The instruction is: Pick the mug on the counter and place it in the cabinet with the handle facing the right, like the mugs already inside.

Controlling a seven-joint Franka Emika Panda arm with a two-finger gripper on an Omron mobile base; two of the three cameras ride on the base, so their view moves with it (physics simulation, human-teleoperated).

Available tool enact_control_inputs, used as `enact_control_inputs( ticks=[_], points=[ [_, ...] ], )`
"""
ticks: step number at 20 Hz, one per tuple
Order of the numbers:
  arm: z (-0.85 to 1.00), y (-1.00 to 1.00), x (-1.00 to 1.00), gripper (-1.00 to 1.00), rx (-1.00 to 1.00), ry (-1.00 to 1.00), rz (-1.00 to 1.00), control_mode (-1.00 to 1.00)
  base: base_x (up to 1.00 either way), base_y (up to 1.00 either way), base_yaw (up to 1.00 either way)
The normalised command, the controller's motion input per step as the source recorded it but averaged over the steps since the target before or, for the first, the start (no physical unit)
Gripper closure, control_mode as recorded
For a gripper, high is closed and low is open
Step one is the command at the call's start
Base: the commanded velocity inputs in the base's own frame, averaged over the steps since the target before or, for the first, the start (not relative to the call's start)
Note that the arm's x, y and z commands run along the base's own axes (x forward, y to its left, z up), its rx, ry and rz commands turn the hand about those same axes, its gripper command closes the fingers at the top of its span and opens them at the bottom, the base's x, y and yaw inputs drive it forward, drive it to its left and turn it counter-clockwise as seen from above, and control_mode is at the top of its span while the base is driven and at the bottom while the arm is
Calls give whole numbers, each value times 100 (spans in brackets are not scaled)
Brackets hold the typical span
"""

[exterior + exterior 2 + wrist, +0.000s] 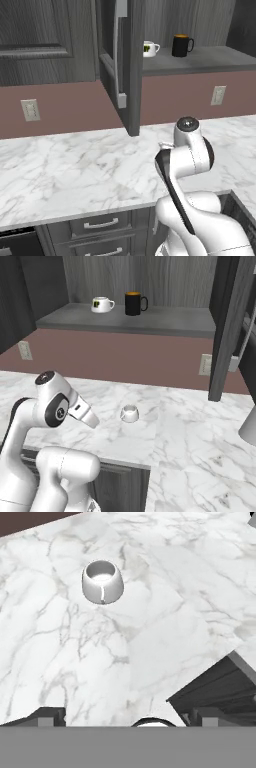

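From the left base view I have the cabinet with its door swung open, and on its shelf the two mugs already stored: the squat white one to the left, the black one with the orange rim to its right, both handles turned to the right. My arm is folded low over the marble surface, and it blocks whatever sits beyond the elbow.

From the right base view the mug I am after stands upright on the surface, out in the open, a little ahead of the arm and well apart from the cabinet shelf above. It reads as plain white from this side. I judge the reach has not really begun, so this step is the approach.

In the hand view the mug sits in the upper left, mouth facing the camera, with a thin pale strip down its near side that I take to be the handle seen edge-on. The fingertips are not clearly shown, so I cannot tell whether the gripper is parted or closed.

To do this well I would centre the mug in the hand view first, then descend with fingers either side of the rim wall, away from the handle, so I know the handle's heading when I turn it right at the shelf.
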Motion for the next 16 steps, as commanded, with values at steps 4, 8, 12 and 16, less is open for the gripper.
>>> enact_control_inputs(
  ticks=[4,8,12,16],
  points=[
    [-76,-27,5,-100,-3,-22,-1,-100,0,0,0],
    [-84,-11,20,-100,-18,-14,-1,-100,0,0,0],
    [-28,-8,72,-100,0,4,-14,-100,0,0,0],
    [-12,2,62,-100,0,-3,-6,-100,0,0,0]
  ],
)
